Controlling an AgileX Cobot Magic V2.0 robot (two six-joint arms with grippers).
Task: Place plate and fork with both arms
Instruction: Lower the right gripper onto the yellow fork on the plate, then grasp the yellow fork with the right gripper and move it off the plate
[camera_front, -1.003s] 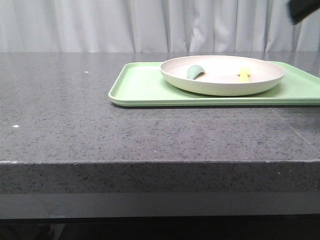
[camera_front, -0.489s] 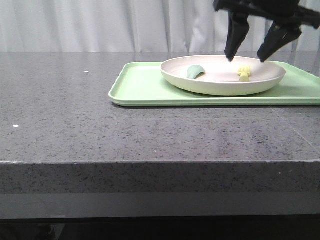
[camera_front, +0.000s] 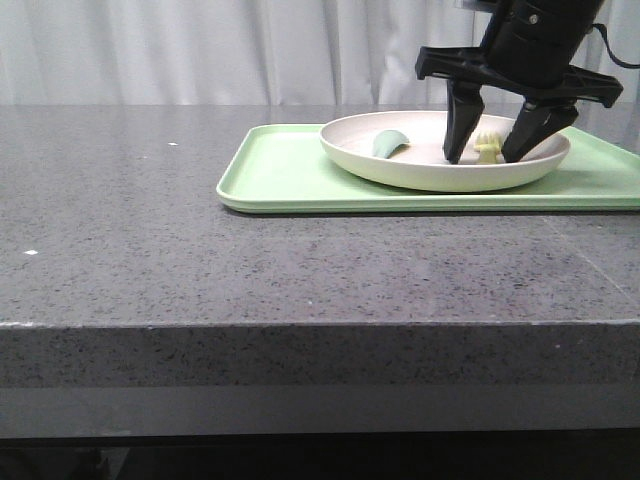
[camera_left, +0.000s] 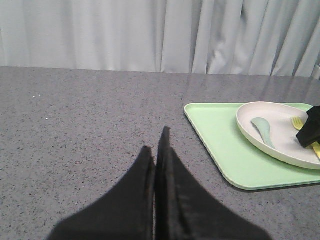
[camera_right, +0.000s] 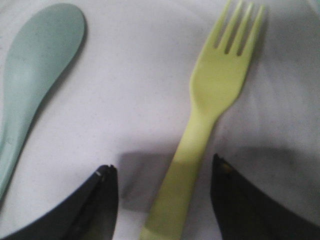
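Observation:
The cream plate sits on the light-green tray at the right of the table; it also shows in the left wrist view. The pale-yellow fork lies in the plate, clear in the right wrist view. My right gripper is open and lowered into the plate, one finger on each side of the fork's handle, not touching it. My left gripper is shut and empty, over bare table left of the tray, and is out of the front view.
A teal-green curved spoon lies in the plate's left part, also in the right wrist view. The grey stone table ends at a front edge. A white curtain hangs behind.
My right gripper has come down from the upper right, open, into the plate and now straddles the fork. The plate, fork and spoon have not moved.

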